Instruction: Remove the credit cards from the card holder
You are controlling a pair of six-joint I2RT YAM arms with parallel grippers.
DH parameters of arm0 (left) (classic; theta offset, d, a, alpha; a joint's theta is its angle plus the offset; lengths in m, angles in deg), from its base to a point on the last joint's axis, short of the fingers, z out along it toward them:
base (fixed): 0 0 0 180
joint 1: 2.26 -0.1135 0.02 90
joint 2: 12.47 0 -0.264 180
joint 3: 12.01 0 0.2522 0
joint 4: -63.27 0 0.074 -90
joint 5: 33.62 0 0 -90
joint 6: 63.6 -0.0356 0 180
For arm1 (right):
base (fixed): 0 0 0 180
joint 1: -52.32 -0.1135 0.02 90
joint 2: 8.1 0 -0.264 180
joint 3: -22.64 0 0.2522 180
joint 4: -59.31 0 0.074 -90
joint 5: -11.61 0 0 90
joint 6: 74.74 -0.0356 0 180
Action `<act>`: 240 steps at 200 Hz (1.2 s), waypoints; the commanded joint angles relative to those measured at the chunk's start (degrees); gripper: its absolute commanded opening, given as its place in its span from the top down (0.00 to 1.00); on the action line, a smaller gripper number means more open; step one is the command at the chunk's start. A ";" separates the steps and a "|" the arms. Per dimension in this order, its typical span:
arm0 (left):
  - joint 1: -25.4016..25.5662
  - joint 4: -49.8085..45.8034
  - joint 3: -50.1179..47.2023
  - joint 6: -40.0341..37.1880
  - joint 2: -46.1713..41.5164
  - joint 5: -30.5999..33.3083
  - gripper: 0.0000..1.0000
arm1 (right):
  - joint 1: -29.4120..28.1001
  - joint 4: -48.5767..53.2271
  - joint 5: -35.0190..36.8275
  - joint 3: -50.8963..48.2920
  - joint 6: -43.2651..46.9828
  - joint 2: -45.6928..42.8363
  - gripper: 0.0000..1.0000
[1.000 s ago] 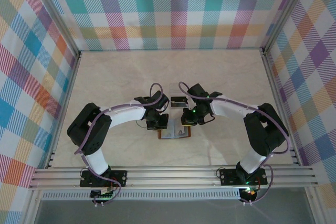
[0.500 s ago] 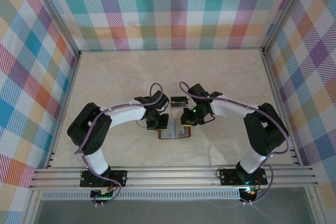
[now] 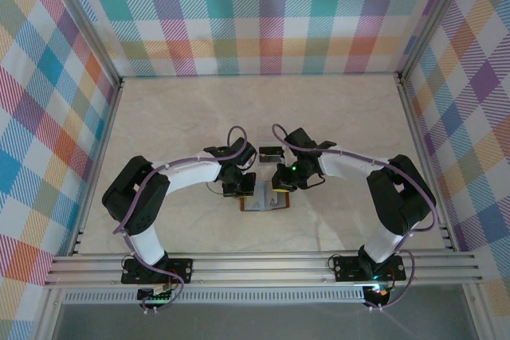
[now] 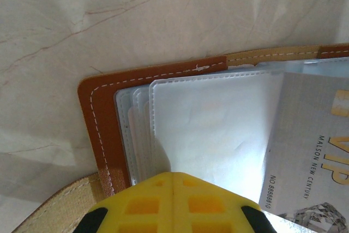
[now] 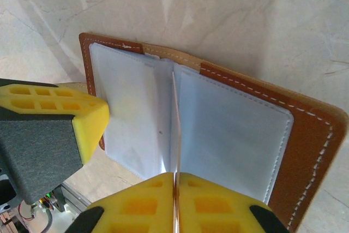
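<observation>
The reddish-brown leather card holder [image 3: 263, 205] lies open on the table between both grippers. My left gripper [image 4: 173, 174] is shut, its yellow tips pressing down on the clear sleeves of the holder's [image 4: 101, 113] left half. My right gripper [image 5: 175, 174] is shut on a thin credit card [image 5: 174, 118] seen edge-on, standing up from the holder's [image 5: 311, 135] middle fold. That pale silvery card [image 4: 313, 145], printed VIP, shows tilted in the left wrist view. From above, the left gripper [image 3: 238, 189] and the right gripper [image 3: 281, 184] sit over the holder.
A small dark flat rectangle [image 3: 269, 153] lies on the table just behind the holder. The left finger [image 5: 90, 115] stands close beside the holder's edge in the right wrist view. Plaid walls and a metal frame [image 3: 263, 264] bound the marble table.
Almost nothing differs. The right wrist has shifted by a hair over the holder, and the left arm has stayed put.
</observation>
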 commanded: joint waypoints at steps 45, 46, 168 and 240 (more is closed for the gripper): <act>-0.12 -1.88 -0.83 0.10 -0.49 0.72 0.90 | -0.15 4.01 3.60 1.13 3.09 -5.58 0.96; -0.20 -1.87 -0.86 0.12 -0.63 0.75 0.90 | -0.15 4.01 3.69 1.27 3.55 -5.74 0.96; -0.37 -6.37 -0.98 0.45 -9.31 7.10 0.80 | 0.02 12.51 14.03 18.07 68.85 -2.18 1.00; -2.56 -6.01 -5.48 0.09 -11.98 7.23 0.80 | 2.72 21.57 15.90 34.28 92.46 10.01 1.00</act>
